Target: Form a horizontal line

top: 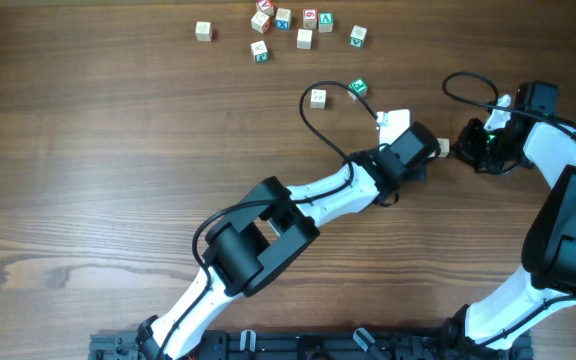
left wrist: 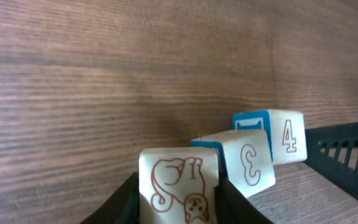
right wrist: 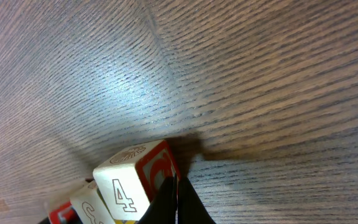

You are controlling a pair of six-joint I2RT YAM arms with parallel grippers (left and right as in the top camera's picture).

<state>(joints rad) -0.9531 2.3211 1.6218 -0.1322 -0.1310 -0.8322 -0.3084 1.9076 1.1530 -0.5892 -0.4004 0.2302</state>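
horizontal line (left wrist: 241, 160), lower right of left-wrist view on the surface (left wrist: 104, 74): three likely light, stiff, slick wooden cubes, so squeeze flat opposite faces; left pincer (left wrist: 179, 186) pinches the animal cube (left wrist: 179, 198), right pincer (right wrist: 175, 193) pressed together just beside the 4 cube (right wrist: 132, 183).

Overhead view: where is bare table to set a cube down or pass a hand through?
Free: the broad stretch of table left of the left arm, below the scattered cubes; also the pocket between the left arm and right arm. Crowded: the top cluster, and where the arms meet at the three-cube line.
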